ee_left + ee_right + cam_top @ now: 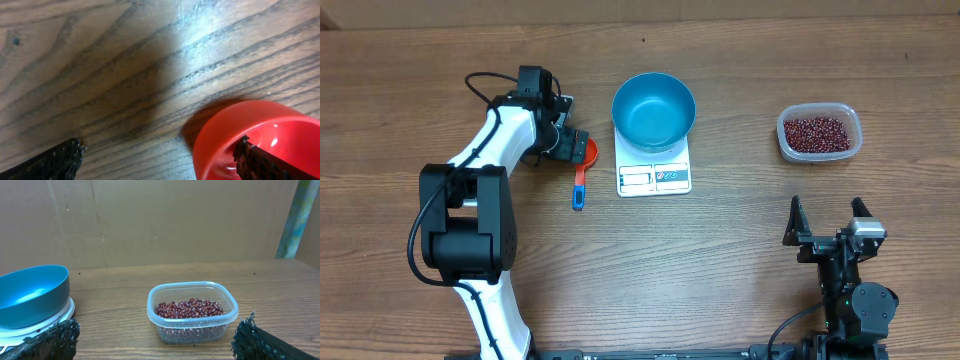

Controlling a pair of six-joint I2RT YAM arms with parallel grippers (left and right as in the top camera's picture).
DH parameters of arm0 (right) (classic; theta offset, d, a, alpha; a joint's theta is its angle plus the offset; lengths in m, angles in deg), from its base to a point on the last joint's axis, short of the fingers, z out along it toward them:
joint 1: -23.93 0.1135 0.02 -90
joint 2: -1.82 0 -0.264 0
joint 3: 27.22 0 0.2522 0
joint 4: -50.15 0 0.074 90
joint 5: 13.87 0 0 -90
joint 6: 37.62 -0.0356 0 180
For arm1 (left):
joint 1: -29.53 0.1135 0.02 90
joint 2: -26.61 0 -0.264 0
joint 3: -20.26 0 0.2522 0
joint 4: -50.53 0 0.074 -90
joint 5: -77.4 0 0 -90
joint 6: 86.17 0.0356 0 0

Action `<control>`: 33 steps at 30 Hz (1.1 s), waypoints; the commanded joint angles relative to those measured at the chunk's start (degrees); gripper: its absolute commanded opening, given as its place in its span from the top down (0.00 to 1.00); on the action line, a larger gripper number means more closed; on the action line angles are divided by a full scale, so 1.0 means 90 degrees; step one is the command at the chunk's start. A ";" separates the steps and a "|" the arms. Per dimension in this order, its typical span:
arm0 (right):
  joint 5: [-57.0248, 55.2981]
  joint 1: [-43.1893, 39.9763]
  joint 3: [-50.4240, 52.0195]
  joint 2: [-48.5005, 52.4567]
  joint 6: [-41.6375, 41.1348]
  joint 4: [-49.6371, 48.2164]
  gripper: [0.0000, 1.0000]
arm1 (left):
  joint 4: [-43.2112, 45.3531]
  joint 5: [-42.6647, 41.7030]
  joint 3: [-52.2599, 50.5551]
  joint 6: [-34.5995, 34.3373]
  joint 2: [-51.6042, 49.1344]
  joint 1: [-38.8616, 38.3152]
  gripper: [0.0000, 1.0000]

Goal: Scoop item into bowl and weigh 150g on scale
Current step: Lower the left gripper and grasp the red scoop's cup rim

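The blue bowl [654, 108] stands empty on the white scale [654, 178] at the table's middle back. The dark red beans [817, 131] fill a clear tub [819, 152] at the back right. A red scoop [588, 153] with a blue handle [579, 191] lies left of the scale. My left gripper [572, 146] is open and low over the scoop. In the left wrist view one finger [262, 164] sits inside the red cup [235, 132], the other [55, 161] over bare wood. My right gripper [827, 222] is open near the front, facing the beans [190, 308], bowl [32, 292] and scale [60, 316].
The table is bare brown wood. A cardboard wall [160, 220] stands behind its far edge. The left arm's white links [470, 190] reach along the left side from the front edge.
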 commanded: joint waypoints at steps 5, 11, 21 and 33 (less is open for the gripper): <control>-0.0058 0.0029 0.0066 -0.0063 -0.0012 -0.0019 0.00 | 0.0138 0.0017 -0.0206 -0.0024 -0.0080 0.0000 0.00; -0.0058 0.0029 0.0066 -0.0063 -0.0012 -0.0019 0.00 | 0.0180 0.0017 -0.0206 -0.0024 -0.0080 0.0000 0.00; -0.0058 0.0029 0.0066 -0.0063 -0.0012 -0.0019 0.00 | 0.0226 0.0017 -0.0206 -0.0024 -0.0080 0.0000 0.00; -0.0058 0.0029 0.0066 -0.0063 -0.0012 -0.0019 0.00 | 0.0204 0.0017 -0.0206 -0.0024 -0.0080 0.0000 0.27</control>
